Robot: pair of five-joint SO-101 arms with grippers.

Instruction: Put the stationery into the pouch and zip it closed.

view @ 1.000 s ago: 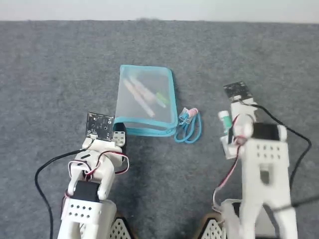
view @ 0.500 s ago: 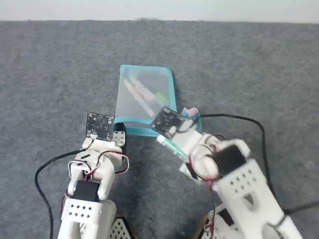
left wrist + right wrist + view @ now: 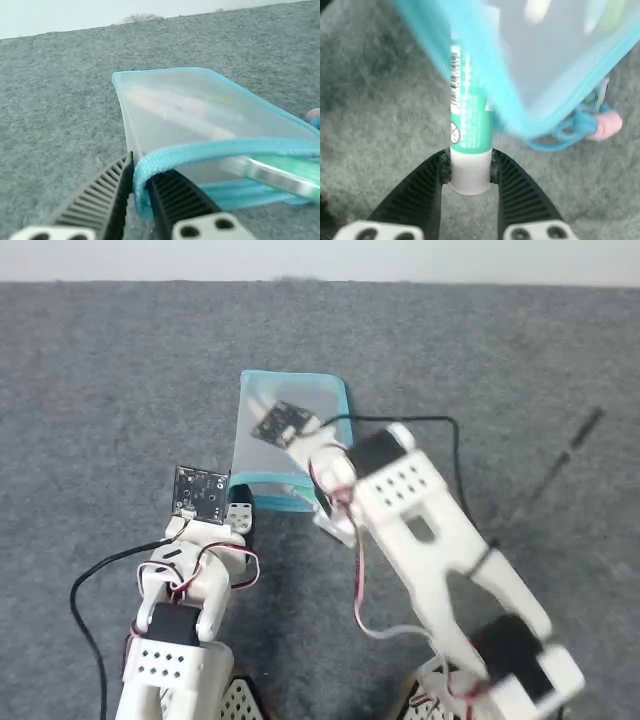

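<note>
My left jaws are clamped on the pouch [image 3: 190, 107] rim, holding its mouth up; my right jaws grip a green stick [image 3: 468, 125], tip just ahead at that mouth; I judge it may snag the rim or slide beneath if angled low.

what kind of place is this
Probably a robot lab tabletop: a grey felt-like mat, a plain pale wall behind, and two white plastic robot arms at a translucent teal-edged pouch.

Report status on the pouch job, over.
Left gripper shut on mouth edge of translucent blue-trimmed pouch. Right gripper shut on green-white glue stick, tip inside mouth. Nothing blocking seen.
</note>
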